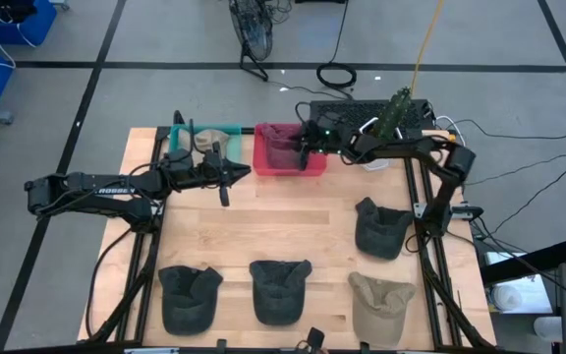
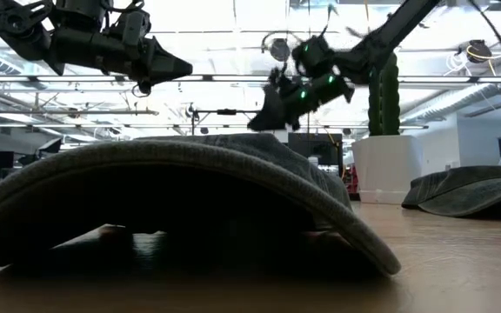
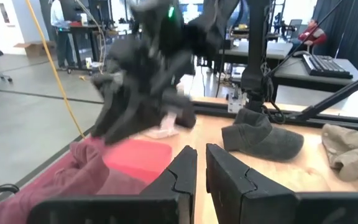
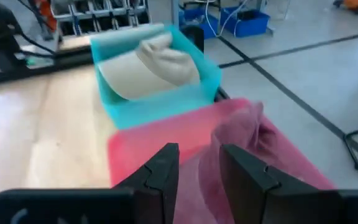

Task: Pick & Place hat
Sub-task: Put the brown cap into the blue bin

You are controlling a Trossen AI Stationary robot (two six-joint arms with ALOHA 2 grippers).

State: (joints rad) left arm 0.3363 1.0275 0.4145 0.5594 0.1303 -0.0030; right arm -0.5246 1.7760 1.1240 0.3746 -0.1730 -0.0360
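A maroon hat [image 4: 247, 155] lies inside the red bin [image 1: 288, 162] at the table's far edge. My right gripper [image 4: 199, 152] hovers above this bin, closed, with the maroon hat between its fingers. Left of it stands a teal bin [image 4: 160, 99] with a beige hat [image 4: 148, 65] resting in it. My left gripper [image 3: 201, 168] hangs level in the air near the teal bin [image 1: 190, 138], shut and holding nothing. Two dark grey hats [image 1: 187, 295] [image 1: 281, 290] and a beige hat [image 1: 381, 305] lie along the near edge. Another dark grey hat [image 1: 381, 228] lies at the right.
The nearest grey hat [image 2: 181, 200] fills the foreground of the low view. A keyboard [image 1: 362, 113], cables and a green plant [image 1: 396, 108] sit behind the far edge. Bare wood [image 1: 283, 216] lies in the middle of the table between the bins and the hats.
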